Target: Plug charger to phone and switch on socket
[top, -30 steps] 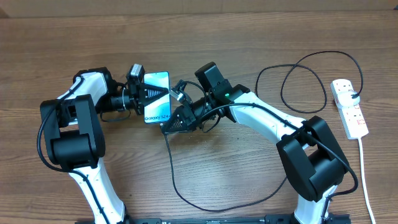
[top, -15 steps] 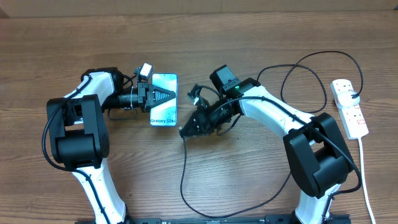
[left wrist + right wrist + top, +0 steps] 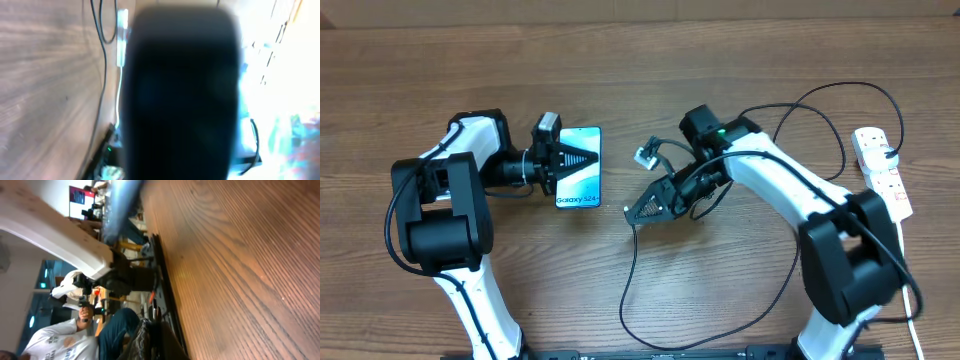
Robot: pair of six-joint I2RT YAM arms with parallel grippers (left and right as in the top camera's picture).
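Now pulling the charger [image 3: 630,270], clamped near its tip in the right gripper [image 3: 638,215], away toward three o'clock from the phone [image 3: 582,185] pinched in the left gripper [image 3: 578,160] at ten o'clock, leaving them apart, seemingly unplugged, and the socket [image 3: 880,170] at three o'clock untouched.

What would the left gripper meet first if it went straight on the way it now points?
Likely the small pale connector on the right arm; the left gripper, clamped on the phone, points right across the table. Heights are unclear.
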